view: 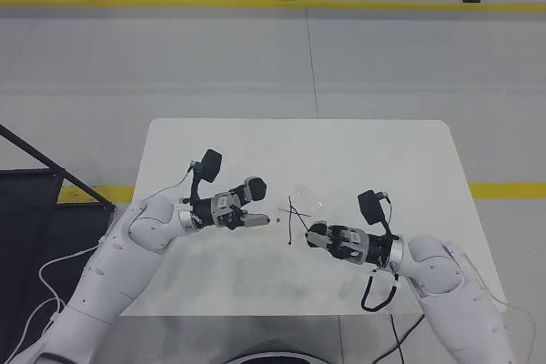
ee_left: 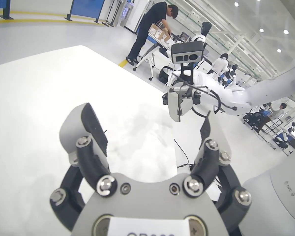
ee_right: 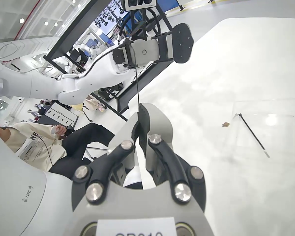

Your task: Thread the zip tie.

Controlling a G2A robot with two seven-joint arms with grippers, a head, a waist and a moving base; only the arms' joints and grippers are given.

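Right gripper (ee_right: 139, 119) is clamped tight on a thin black plastic zip tie (ee_right: 137, 87) over the smooth white table (view: 391, 155). Left gripper (ee_left: 150, 128), with ribbed black pads (ee_left: 94, 126), is spread wide and released. Another black tie (ee_right: 253, 136) lies on a clear plastic sheet (ee_right: 285, 109).

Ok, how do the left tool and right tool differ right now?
The left tool is wide open; the right tool is shut. The right tool pinches a thin black zip tie; the left tool grips nothing. Both sit above the white table, pointing toward each other.
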